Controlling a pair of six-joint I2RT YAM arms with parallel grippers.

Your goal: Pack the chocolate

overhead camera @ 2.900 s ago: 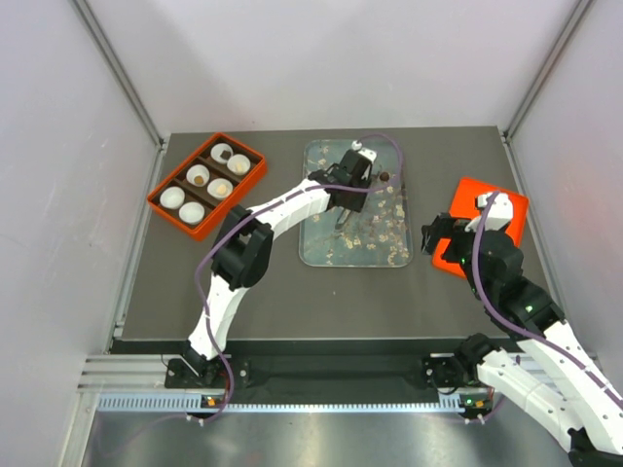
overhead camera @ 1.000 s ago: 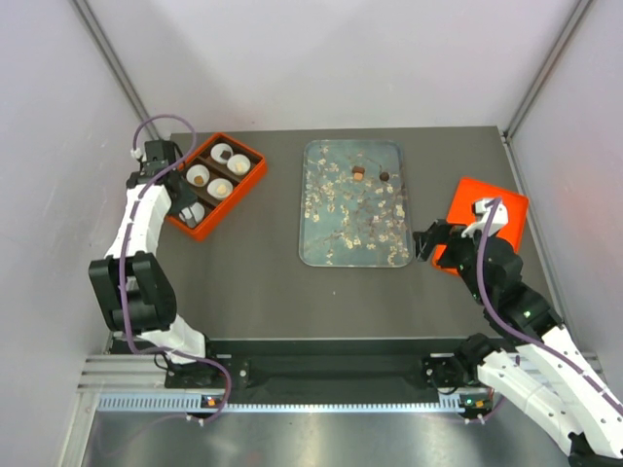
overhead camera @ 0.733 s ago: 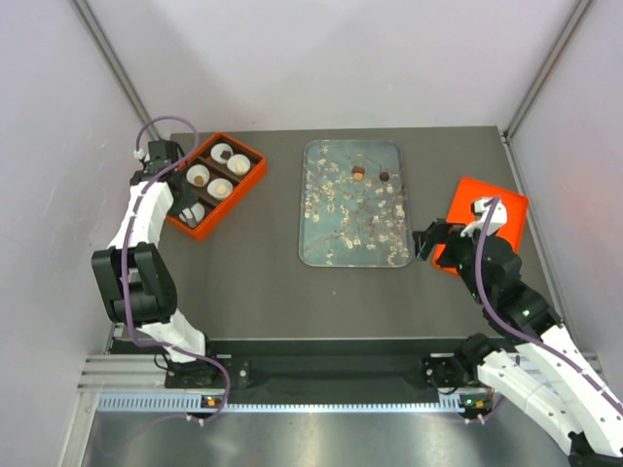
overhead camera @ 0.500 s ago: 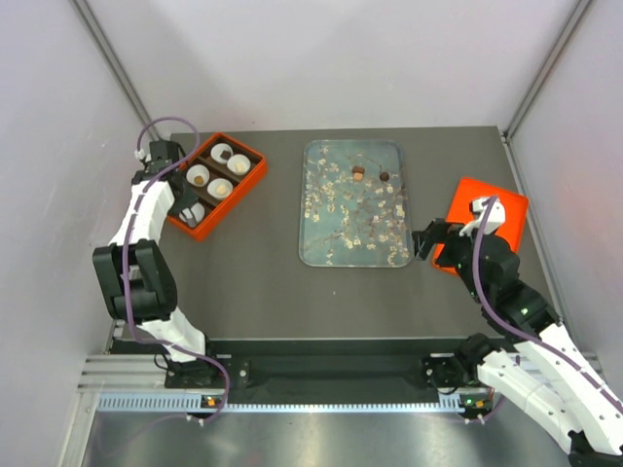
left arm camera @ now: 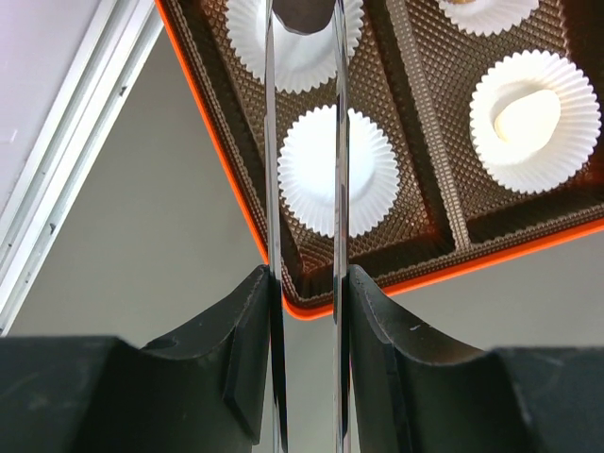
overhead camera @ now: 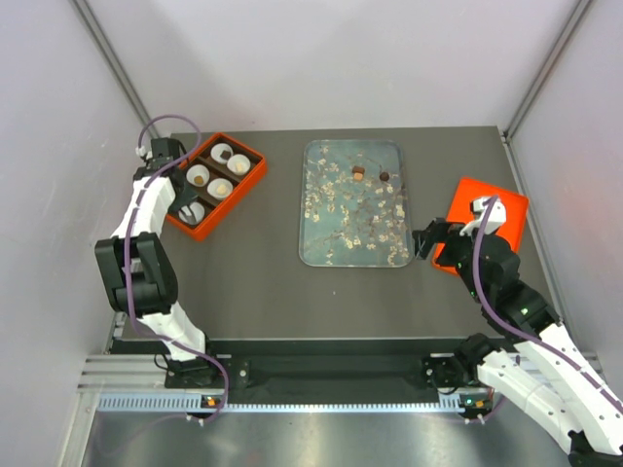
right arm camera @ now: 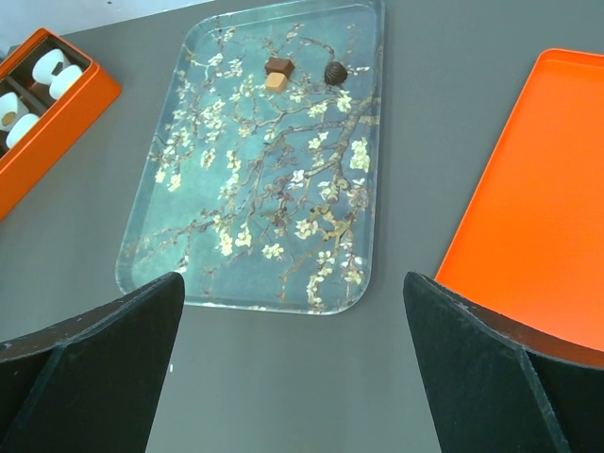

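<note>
My left gripper hangs over the near left end of the orange box. Its thin metal blades are shut on a dark brown chocolate, held right above a white paper cup. The cup beside it is empty, and a cream chocolate lies in another. Three more chocolates remain on the blossom tray: a brown block, a tan block touching it and a dark round one. My right gripper stands open and empty, just right of the tray's near corner.
A flat orange lid lies at the right, partly under my right arm. The box sits close to the table's left rail. Grey walls close in both sides.
The left arm has swung from the blossom tray over to the orange box, and within the last second it only crept slightly. The right arm has stayed where it was.
</note>
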